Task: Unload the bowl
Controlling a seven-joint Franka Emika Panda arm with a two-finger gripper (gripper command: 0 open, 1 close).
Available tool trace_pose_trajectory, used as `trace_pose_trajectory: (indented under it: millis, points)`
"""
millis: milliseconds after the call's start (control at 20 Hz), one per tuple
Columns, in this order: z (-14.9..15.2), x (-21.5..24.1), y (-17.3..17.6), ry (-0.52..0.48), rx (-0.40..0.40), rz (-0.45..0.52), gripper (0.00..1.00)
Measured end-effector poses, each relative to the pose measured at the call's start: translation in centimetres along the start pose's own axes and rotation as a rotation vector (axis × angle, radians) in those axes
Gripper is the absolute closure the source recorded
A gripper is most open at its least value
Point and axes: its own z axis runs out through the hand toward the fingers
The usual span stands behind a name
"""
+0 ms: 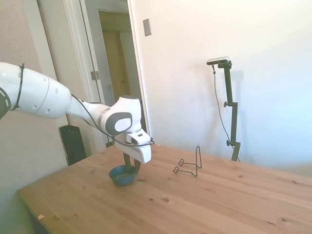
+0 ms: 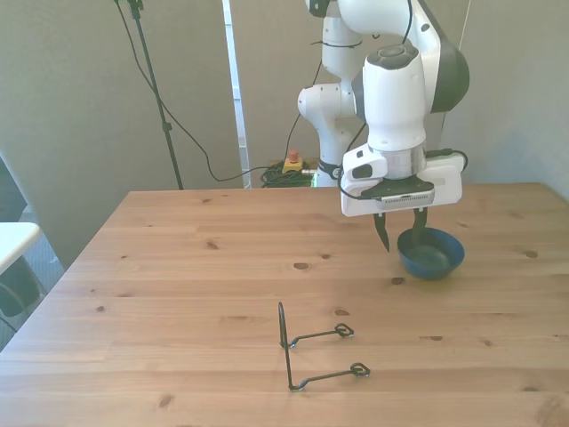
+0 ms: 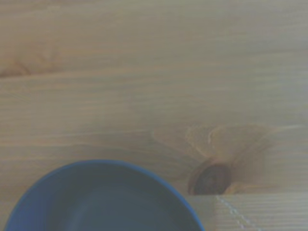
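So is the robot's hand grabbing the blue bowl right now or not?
Gripper: open, holding nothing. One of its fingers is outside the bowl and the other is at its rim; the bowl sits on the table.

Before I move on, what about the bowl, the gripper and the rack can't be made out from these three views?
- Whether the fingers touch the bowl: in the side view the gripper overlaps the rim; in the front view one finger covers it.
- Bowl's near half: cut off by the wrist picture's edge, which is blurred.
- Bowl's contents: the inside looks dark, too small to tell.
- Wire rack: thin, its contact with the table is unclear.
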Motion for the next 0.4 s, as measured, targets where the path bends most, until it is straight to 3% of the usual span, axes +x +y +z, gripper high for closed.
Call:
trace_pose_trajectory:
  millis: [400]
  points:
    - [-3.7, -1.6, 2.1, 0.165, 0.105, -0.030, 0.00]
